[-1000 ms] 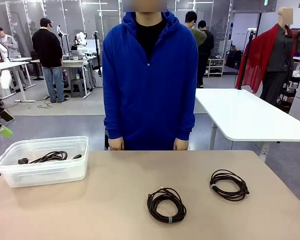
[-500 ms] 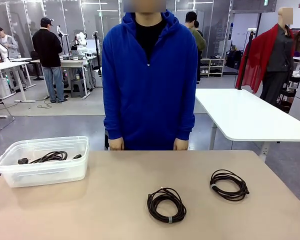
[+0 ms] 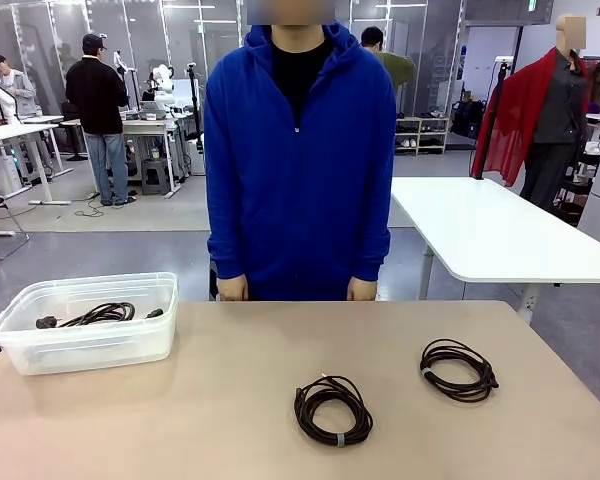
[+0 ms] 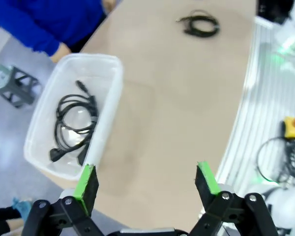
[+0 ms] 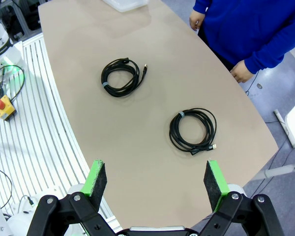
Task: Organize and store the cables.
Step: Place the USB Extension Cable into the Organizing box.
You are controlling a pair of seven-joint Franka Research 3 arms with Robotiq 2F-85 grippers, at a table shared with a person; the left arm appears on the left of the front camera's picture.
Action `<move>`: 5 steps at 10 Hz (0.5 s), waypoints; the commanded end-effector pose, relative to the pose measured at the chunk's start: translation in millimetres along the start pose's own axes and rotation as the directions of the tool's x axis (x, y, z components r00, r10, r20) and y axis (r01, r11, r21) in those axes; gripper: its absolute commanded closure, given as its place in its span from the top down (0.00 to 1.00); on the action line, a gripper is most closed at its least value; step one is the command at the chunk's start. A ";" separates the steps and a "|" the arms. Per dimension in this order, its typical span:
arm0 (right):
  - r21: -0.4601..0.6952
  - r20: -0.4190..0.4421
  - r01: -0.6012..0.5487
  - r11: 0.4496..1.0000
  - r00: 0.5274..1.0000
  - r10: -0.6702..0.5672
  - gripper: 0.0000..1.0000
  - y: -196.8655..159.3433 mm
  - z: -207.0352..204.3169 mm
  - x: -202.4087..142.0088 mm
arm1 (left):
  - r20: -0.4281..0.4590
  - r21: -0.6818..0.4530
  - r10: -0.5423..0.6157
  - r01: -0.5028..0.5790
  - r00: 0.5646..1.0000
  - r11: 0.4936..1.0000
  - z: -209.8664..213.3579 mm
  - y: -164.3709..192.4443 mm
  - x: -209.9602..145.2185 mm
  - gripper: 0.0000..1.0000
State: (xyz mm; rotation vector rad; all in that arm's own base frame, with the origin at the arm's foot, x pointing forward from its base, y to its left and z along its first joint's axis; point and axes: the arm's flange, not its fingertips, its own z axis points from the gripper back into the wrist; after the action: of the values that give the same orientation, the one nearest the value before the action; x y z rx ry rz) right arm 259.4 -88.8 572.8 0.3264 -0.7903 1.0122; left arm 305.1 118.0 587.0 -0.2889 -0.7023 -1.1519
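Observation:
Two coiled black cables lie on the tan table (image 3: 230, 400): one near the front middle (image 3: 332, 409) (image 5: 121, 76), tied with a small band, and one to its right (image 3: 458, 369) (image 5: 192, 130). A third cable (image 3: 98, 315) (image 4: 73, 123) rests inside a clear plastic bin (image 3: 88, 345) (image 4: 108, 88) at the table's left. In the left wrist view my left gripper (image 4: 146, 183) hangs open high above the table's edge beside the bin. My right gripper (image 5: 156, 181) is open too, high over the table's right end, with both loose coils below and ahead of it.
A person in a blue hoodie (image 3: 298, 160) stands at the far edge, hands (image 3: 232, 288) resting at the table's rim. A white table (image 3: 490, 230) stands behind on the right. Off the near edge lie a ribbed floor strip and a red-buttoned box (image 5: 5, 107).
One second ago part of my left arm showed at the front view's left edge; it has since drawn out of that view. The cables and the bin have not moved.

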 end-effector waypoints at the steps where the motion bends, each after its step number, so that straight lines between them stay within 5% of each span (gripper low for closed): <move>1: 0.000 -0.001 -0.002 1.000 1.000 0.002 1.00 0.5 0.3 -0.3 | -0.017 -0.111 -0.062 0.059 0.998 0.992 12.3 -0.8 1.3 1.00; 5: 0.000 -0.001 -0.002 1.000 1.000 0.002 1.00 0.5 0.3 -0.3 | -0.013 -0.214 -0.095 0.090 0.995 0.973 5.5 -8.0 7.7 1.00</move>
State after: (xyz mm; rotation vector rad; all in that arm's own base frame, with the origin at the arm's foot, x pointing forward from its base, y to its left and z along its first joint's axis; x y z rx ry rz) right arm 259.4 -88.8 572.8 0.3264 -0.7903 1.0122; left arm 294.7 108.7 590.3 -0.4240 -0.5854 -1.2880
